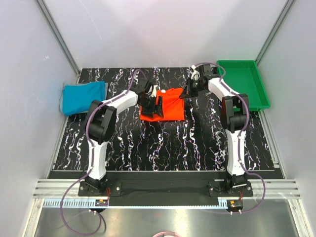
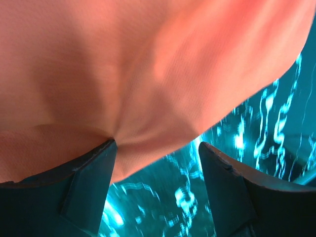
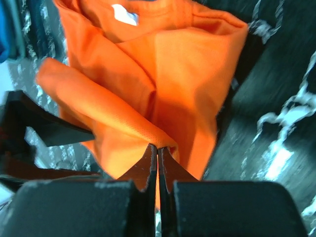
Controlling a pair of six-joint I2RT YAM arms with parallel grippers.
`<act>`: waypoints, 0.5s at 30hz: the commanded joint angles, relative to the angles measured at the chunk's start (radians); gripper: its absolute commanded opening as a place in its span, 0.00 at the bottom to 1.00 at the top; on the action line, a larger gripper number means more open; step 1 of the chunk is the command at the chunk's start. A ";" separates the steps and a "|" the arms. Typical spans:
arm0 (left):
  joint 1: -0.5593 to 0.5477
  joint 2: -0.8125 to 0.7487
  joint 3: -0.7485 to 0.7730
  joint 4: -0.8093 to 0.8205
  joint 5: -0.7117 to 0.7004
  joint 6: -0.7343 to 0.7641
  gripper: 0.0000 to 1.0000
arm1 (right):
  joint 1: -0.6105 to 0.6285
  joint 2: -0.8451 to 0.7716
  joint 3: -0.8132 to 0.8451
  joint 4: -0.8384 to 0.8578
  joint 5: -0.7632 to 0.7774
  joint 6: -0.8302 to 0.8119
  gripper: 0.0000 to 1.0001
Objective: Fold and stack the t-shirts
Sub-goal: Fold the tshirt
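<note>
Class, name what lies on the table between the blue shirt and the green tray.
The top view shows the orange shirt there on the marbled table, with the left fingers and the right fingers at its sides.

A robot lab cell: plain white panels [image 1: 29,49] on aluminium posts [image 1: 58,34] enclose the black marbled bench [image 1: 163,143], with two arms [image 1: 101,118] bolted along the bench's near edge.

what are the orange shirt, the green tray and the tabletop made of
The orange t-shirt looks like soft, matte, knit-looking cloth: it creases and drapes. The green tray is likely rigid plastic: smooth, with a crisp raised rim. The tabletop is flat black with white marble-like veins, possibly printed laminate or a mat.
</note>
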 commanded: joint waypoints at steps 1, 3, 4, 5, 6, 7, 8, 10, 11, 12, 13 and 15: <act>-0.038 -0.090 -0.054 -0.072 -0.029 -0.013 0.75 | 0.005 -0.145 -0.055 -0.012 -0.045 0.013 0.00; -0.066 -0.139 -0.060 -0.081 -0.059 0.003 0.75 | 0.005 -0.190 -0.081 -0.013 -0.053 0.017 0.00; -0.073 -0.159 -0.060 -0.081 -0.107 0.009 0.76 | 0.005 -0.201 -0.098 -0.015 -0.056 0.017 0.00; -0.089 -0.199 -0.055 -0.080 -0.138 0.022 0.76 | 0.007 -0.213 -0.103 -0.015 -0.059 0.017 0.00; -0.092 -0.214 -0.046 -0.089 -0.175 0.033 0.79 | 0.005 -0.219 -0.109 -0.012 -0.059 0.021 0.00; -0.093 -0.227 -0.034 -0.095 -0.209 0.052 0.82 | 0.005 -0.231 -0.118 -0.009 -0.059 0.021 0.00; -0.095 -0.237 -0.001 -0.109 -0.306 0.097 0.85 | 0.007 -0.235 -0.123 -0.006 -0.059 0.026 0.00; -0.090 -0.237 0.030 -0.115 -0.388 0.166 0.92 | 0.008 -0.244 -0.138 0.000 -0.059 0.027 0.00; -0.071 -0.225 0.061 -0.116 -0.451 0.217 0.92 | 0.008 -0.247 -0.143 0.003 -0.058 0.027 0.00; -0.057 -0.219 0.073 -0.115 -0.461 0.233 0.93 | 0.008 -0.250 -0.148 0.005 -0.059 0.030 0.00; -0.022 -0.202 0.101 -0.115 -0.458 0.243 0.93 | 0.008 -0.253 -0.157 0.005 -0.061 0.030 0.00; 0.008 -0.182 0.129 -0.113 -0.441 0.286 0.94 | 0.008 -0.259 -0.164 0.014 -0.061 0.030 0.00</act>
